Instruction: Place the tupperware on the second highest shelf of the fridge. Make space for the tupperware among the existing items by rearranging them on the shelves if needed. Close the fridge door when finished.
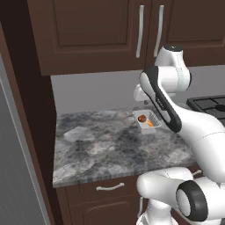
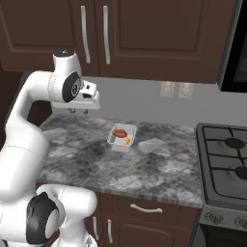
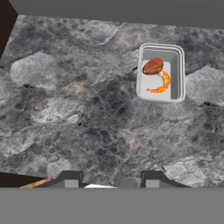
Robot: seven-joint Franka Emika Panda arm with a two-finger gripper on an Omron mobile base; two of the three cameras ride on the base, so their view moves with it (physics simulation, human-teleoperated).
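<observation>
Grey marbled stone makes up the counter [image 2: 159,169], and on it sits one tupperware [image 2: 122,136], a whitish rectangular box holding one reddish-brown lump and one curled orange piece. It lies toward the back of the counter, near the grey wall, well apart from the stove [image 2: 226,159] on the right. The gripper [image 3: 111,179] hangs above the counter, off to one side of the box, touching nothing. Its two dark fingertips [image 3: 70,178] stand partly apart with bare stone between them, holding nothing. Two pale bar handles show on the dark brown cabinets [image 2: 144,34] above, and possibly a grey edge of the fridge [image 1: 11,167] at far left.
</observation>
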